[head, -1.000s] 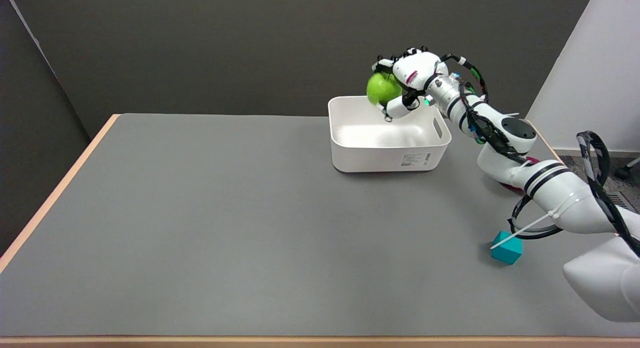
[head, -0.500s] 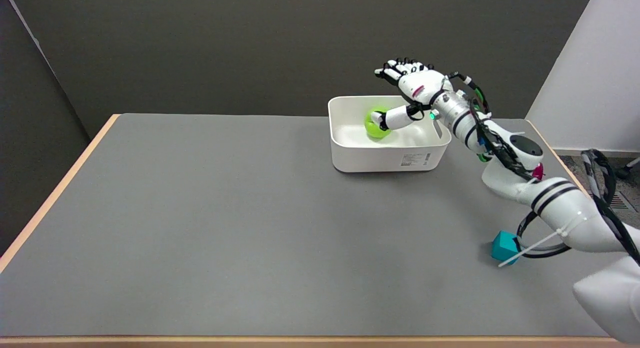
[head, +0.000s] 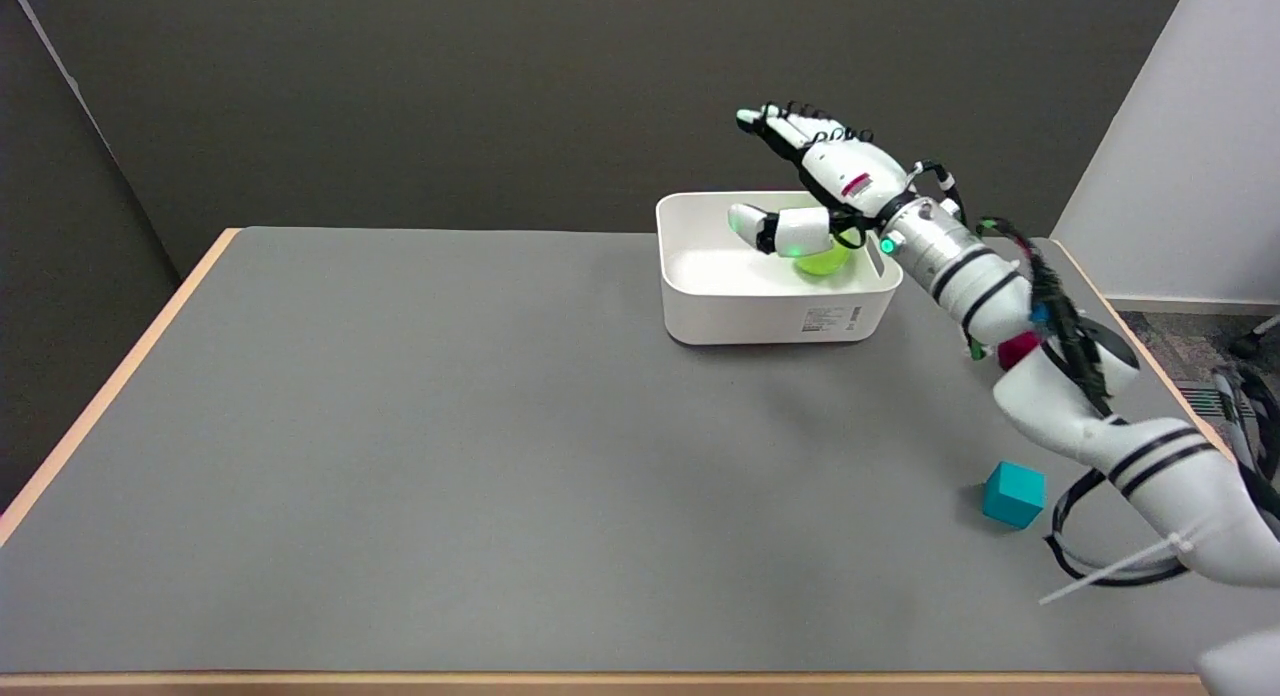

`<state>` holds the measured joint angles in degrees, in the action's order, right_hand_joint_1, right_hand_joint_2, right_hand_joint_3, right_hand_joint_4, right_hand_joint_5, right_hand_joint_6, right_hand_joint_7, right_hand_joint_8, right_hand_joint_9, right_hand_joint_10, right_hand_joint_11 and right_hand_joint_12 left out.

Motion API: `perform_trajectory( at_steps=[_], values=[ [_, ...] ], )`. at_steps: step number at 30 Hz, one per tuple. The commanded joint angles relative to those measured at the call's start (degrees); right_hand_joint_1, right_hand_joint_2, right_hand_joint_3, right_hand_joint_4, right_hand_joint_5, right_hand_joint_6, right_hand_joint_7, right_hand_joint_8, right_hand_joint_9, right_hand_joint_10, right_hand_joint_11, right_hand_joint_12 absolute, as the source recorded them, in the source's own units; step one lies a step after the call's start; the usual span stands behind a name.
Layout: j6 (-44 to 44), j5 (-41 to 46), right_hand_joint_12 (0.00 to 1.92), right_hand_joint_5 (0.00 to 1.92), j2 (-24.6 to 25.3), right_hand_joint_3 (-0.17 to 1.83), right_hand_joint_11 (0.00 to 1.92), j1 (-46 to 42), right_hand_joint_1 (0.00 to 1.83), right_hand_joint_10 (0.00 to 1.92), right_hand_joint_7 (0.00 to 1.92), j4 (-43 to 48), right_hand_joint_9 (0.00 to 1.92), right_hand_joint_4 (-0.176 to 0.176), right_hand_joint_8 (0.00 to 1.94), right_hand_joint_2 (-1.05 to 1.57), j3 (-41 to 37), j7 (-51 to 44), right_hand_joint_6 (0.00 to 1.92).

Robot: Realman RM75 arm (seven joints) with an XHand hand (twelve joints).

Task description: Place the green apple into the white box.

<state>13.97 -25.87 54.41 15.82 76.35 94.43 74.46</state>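
Apple in box, hand empty.
Green apple [head: 822, 260] sits inside white box [head: 775, 316], right side, partly behind thumb. Right hand [head: 822, 181] above box, fingers spread, gripping nothing. Teal cube [head: 1013, 494] on table [head: 450, 446].

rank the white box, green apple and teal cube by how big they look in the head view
1. white box, clearly the largest.
2 and 3. green apple and teal cube: unsure. The apple is partly hidden behind the right hand and lies farther from the camera, so I won't rank them.
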Motion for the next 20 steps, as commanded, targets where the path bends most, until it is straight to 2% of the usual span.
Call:
perform_trajectory(
  at_steps=[1, 3, 5, 7, 10, 20],
  values=[
    [46.3, 55.6, 0.95, 0.09, 1.3, 0.84, 0.0, -14.0, 0.16, 0.51, 0.1, 1.8, 0.01, 0.068, 0.23, 0.68, 6.1, -0.2, 0.32],
    [50.9, 58.2, 0.98, 0.12, 1.0, 0.84, 0.0, -14.8, 0.16, 0.54, 0.14, -0.8, 0.03, 0.067, 0.23, 0.68, 7.5, 0.0, 0.33],
    [55.1, 61.2, 1.04, 0.13, 0.1, 0.95, 0.0, -16.3, 0.17, 0.59, 0.16, -3.6, 0.04, 0.063, 0.29, 0.63, 8.7, 0.6, 0.4],
    [57.8, 64.0, 1.04, 0.15, -0.6, 0.83, 0.0, -18.0, 0.19, 0.58, 0.18, -4.9, 0.05, 0.063, 0.25, 0.69, 9.5, 1.0, 0.36],
    [60.9, 67.3, 1.03, 0.16, -1.4, 0.81, 0.0, -21.4, 0.18, 0.58, 0.18, -6.0, 0.05, 0.06, 0.25, 0.71, 9.7, 1.2, 0.35],
    [67.8, 69.2, 1.04, 0.15, -2.6, 0.81, 0.0, -26.8, 0.18, 0.59, 0.19, -5.2, 0.05, 0.06, 0.25, 0.71, 8.5, 1.2, 0.35]
  ],
)
